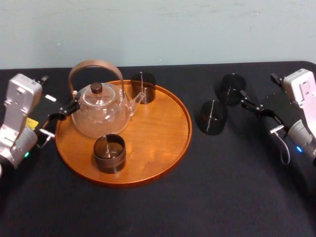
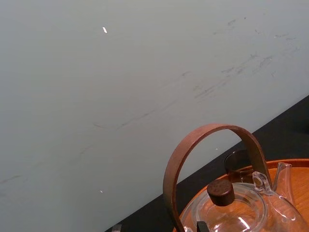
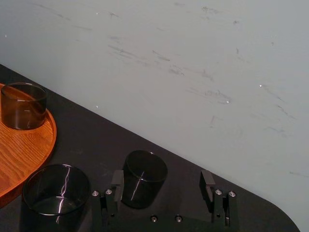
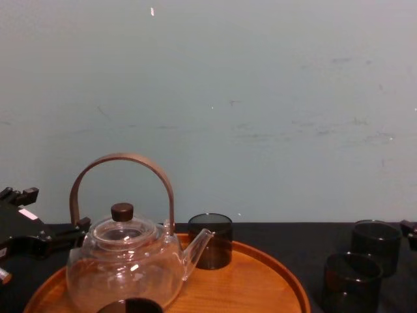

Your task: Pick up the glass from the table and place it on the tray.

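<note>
Glasses of dark tint are found in two pairs. On the tray [image 1: 158,133], the front glass [image 1: 109,153] is set nearest, cut off at the chest view's lower edge; the teapot [image 1: 98,114] stands behind it, its spout partly hiding the back glass [image 1: 143,88]. On the table [image 1: 148,212], the nearer loose glass [image 1: 212,117] is kept apart from the tray, and the farther loose glass [image 1: 230,89] lies just ahead of the right gripper [image 3: 162,181], fingers spread wide, empty. The left gripper [image 1: 71,108] is held beside the teapot, its parted fingertips cut off in the left wrist view.
</note>
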